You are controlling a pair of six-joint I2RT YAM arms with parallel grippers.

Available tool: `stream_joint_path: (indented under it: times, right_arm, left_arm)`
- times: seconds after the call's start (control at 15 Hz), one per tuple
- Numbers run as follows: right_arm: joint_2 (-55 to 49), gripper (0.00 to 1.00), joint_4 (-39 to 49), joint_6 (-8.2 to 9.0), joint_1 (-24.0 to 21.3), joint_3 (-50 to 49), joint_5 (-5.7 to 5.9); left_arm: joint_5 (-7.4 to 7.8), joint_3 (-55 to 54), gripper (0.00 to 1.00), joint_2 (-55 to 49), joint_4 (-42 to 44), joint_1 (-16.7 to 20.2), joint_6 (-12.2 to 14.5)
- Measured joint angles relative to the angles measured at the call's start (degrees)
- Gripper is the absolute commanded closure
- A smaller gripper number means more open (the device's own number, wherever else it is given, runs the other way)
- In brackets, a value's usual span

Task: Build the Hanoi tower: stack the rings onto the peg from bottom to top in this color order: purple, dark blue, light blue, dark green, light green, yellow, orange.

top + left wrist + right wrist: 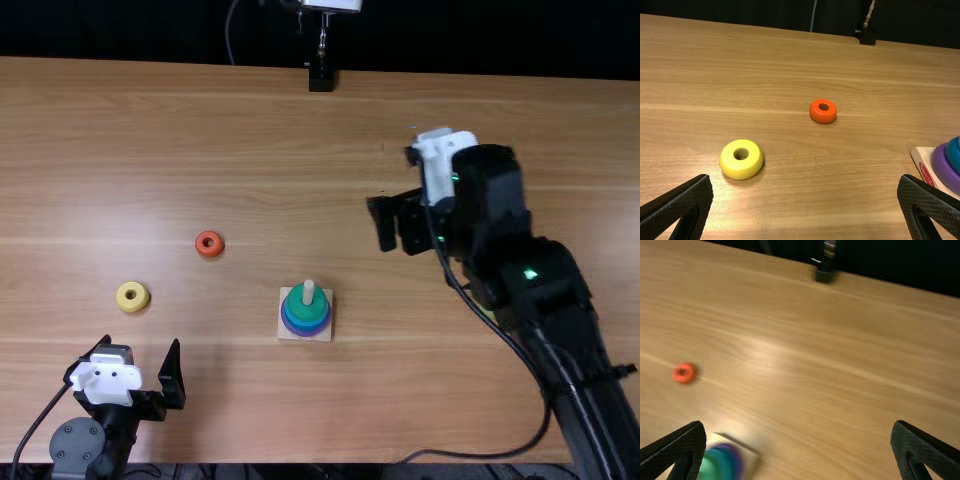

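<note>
The right gripper [410, 225] is over the table right of the tower; in the right wrist view the gripper [797, 426] is open with nothing between its fingers. Near the front left, the left gripper [135, 368], seen too in the left wrist view as the gripper [805, 184], stands open and empty. On the square base [285, 328], purple and blue rings lie under a dark green ring [300, 318], with the peg tip [308, 290] above. A yellow ring [132, 296] and an orange ring [209, 244] lie left of the tower. A light green ring [488, 313] is mostly hidden under the right arm.
The right arm [540, 290] and its cable extend over the table's right side. A black stand [321, 78] is at the far edge of the table [180, 130].
</note>
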Motion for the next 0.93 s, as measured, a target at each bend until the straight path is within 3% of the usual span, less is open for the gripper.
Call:
stream_joint_path:
  times: [0.27, 0.67, 0.93]
  right_arm:
    - [-3.0, 0.00, -0.3, -2.51, -12.6, -9.3, 0.26]
    - [-5.8, 0.00, -0.1, -2.91, -20.3, -23.8, 0.20]
    - [-7.4, 0.00, 2.2, -2.86, -23.1, -32.2, 0.17]
  left_arm:
    - [-0.02, 0.0, 0.00, 0.0, 0.0, 0.0, 0.0]
    - [0.02, 0.0, 0.00, 0.0, 0.0, 0.0, 0.0]
    - [-0.02, 0.0, 0.00, 0.0, 0.0, 0.0, 0.0]
